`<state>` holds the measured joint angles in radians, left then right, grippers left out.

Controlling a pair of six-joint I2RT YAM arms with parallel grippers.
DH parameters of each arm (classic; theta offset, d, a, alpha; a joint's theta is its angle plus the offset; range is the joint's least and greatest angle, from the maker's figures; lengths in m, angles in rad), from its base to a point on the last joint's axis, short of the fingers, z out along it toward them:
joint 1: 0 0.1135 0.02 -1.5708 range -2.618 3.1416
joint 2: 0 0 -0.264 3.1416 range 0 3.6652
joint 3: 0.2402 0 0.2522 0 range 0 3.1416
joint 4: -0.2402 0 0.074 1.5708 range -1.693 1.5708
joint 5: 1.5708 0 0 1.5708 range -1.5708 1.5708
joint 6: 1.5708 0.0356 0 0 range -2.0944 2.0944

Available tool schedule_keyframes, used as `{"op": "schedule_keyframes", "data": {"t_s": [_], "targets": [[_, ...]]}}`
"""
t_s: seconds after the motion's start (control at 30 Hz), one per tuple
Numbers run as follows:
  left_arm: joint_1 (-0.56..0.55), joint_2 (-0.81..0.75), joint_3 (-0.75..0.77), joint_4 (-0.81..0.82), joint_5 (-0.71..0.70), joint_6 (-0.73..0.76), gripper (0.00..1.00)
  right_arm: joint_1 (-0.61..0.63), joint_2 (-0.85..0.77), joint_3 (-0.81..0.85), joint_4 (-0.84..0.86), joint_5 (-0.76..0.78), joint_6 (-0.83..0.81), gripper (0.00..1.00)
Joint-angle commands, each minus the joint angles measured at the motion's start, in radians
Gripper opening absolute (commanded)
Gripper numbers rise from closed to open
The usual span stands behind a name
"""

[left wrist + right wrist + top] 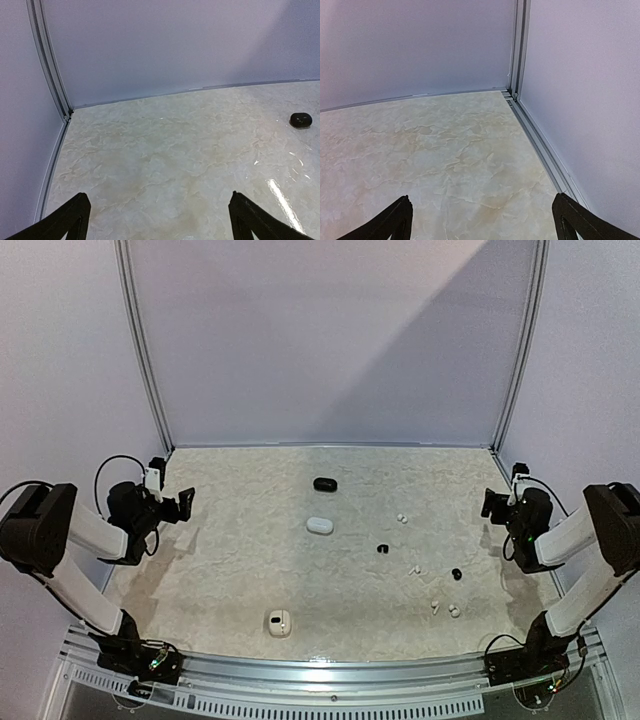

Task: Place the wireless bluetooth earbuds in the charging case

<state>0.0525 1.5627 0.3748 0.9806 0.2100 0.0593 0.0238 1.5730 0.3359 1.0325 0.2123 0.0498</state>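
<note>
Waiting to begin, with left gripper (184,503) and right gripper (489,503) spread wide and empty over the left and right edges of the bench (230,570). Not yet seated: earbuds (453,611) loose right of centre (white and black alike), white case (319,525) mid-bench, black case (324,484) beyond it. Next, probably: reach the right gripper in, pinch one bud cleanly.

Surroundings, as I see them from overhead: cream marbled tabletop (230,570), enclosed by a pale lilac back wall (330,340) and side walls (60,390); grey metal posts (145,350) stand at both far corners; a metal rail (330,672) borders the near edge.
</note>
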Motion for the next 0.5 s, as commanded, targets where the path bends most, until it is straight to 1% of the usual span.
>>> {"op": "schedule_keyframes", "data": {"t_s": [0.0, 0.1, 0.13, 0.17, 0.23, 0.27, 0.3, 0.33, 0.37, 0.43, 0.47], "targets": [[-0.014, -0.004, -0.005, -0.011, 0.007, 0.010, 0.99, -0.002, -0.084, 0.093, -0.210, 0.109, 0.041, 0.99], [-0.014, -0.008, -0.012, -0.004, 0.013, 0.011, 0.99, -0.002, -0.178, 0.178, -0.418, 0.083, 0.050, 0.99], [-0.011, -0.025, -0.018, 0.002, 0.026, 0.012, 0.99, -0.002, -0.215, 0.208, -0.521, 0.062, 0.071, 0.99], [-0.010, -0.043, -0.030, -0.012, 0.024, 0.015, 0.99, -0.002, -0.236, 0.238, -0.601, 0.030, 0.110, 0.99], [-0.015, -0.056, -0.066, 0.063, -0.016, 0.002, 0.99, -0.002, -0.284, 0.300, -0.757, -0.048, 0.164, 0.99], [-0.011, -0.090, -0.063, 0.045, -0.008, -0.001, 0.99, -0.002, -0.311, 0.323, -0.820, -0.088, 0.209, 0.99], [-0.010, -0.141, -0.039, -0.035, 0.029, 0.009, 0.99, 0.000, -0.325, 0.342, -0.876, -0.133, 0.233, 0.98], [-0.012, -0.208, 0.020, -0.190, 0.081, 0.030, 0.99, 0.001, -0.341, 0.357, -0.927, -0.171, 0.262, 0.98], [-0.016, -0.257, 0.098, -0.426, 0.153, 0.078, 0.99, 0.007, -0.359, 0.372, -0.977, -0.196, 0.282, 0.97], [-0.037, -0.283, 0.252, -0.670, 0.318, 0.157, 0.99, 0.045, -0.384, 0.403, -1.081, -0.201, 0.314, 0.96], [-0.047, -0.281, 0.319, -0.783, 0.368, 0.188, 0.99, 0.074, -0.394, 0.416, -1.135, -0.194, 0.314, 0.95]]}}
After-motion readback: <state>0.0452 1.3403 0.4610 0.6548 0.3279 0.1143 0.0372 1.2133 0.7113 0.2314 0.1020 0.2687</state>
